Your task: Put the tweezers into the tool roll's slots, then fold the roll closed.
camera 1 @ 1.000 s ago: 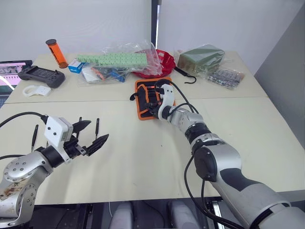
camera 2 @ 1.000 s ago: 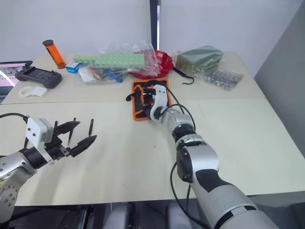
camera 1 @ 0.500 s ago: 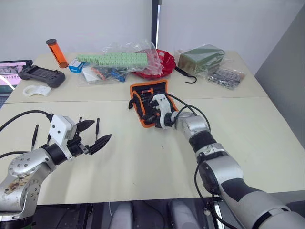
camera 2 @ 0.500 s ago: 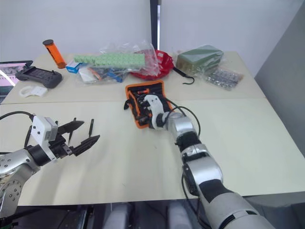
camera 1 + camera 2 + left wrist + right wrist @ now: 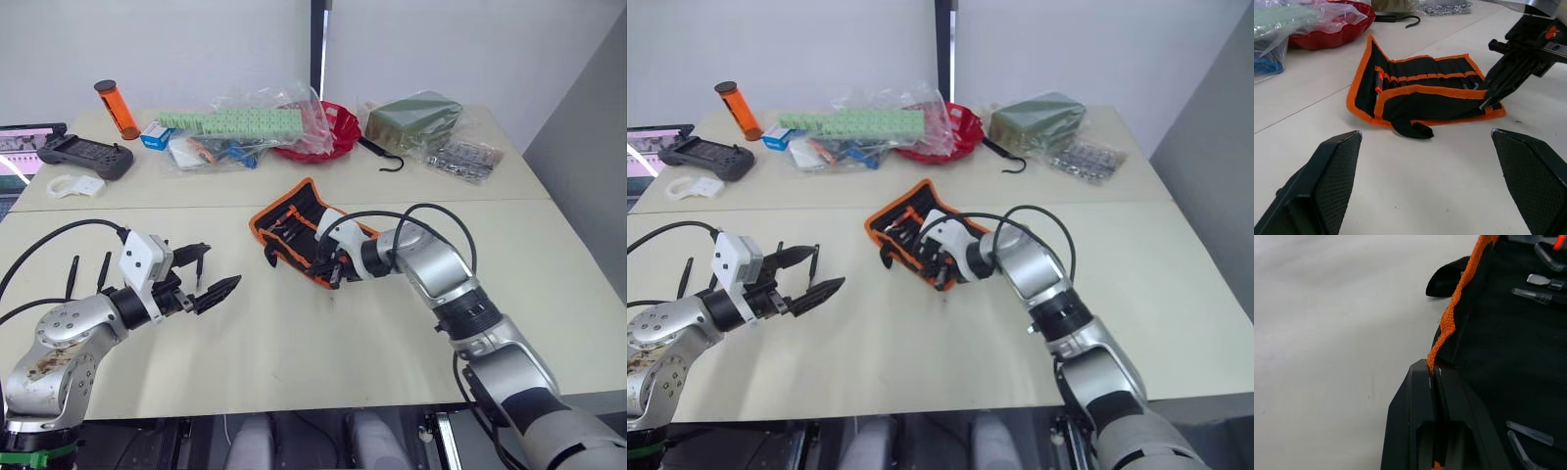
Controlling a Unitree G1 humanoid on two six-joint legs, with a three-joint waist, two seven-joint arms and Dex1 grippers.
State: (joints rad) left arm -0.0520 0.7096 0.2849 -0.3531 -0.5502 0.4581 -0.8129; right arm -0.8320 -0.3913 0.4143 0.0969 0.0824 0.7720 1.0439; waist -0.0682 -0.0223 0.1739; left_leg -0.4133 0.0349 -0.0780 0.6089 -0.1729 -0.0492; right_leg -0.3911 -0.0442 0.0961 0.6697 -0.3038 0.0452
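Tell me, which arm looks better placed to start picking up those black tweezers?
Probably the left: its gripper hangs open beside the loose tweezers, while the right gripper is pinching the tool roll's orange edge.

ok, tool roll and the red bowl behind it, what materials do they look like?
Tool roll: soft woven black fabric, matte, with orange textile edge binding. It sags and creases where the right gripper pinches its edge, and a limp strap tab flops out. Red bowl: probably glossy plastic, going by the smooth shine and scalloped rim, though glazed ceramic can't be ruled out.
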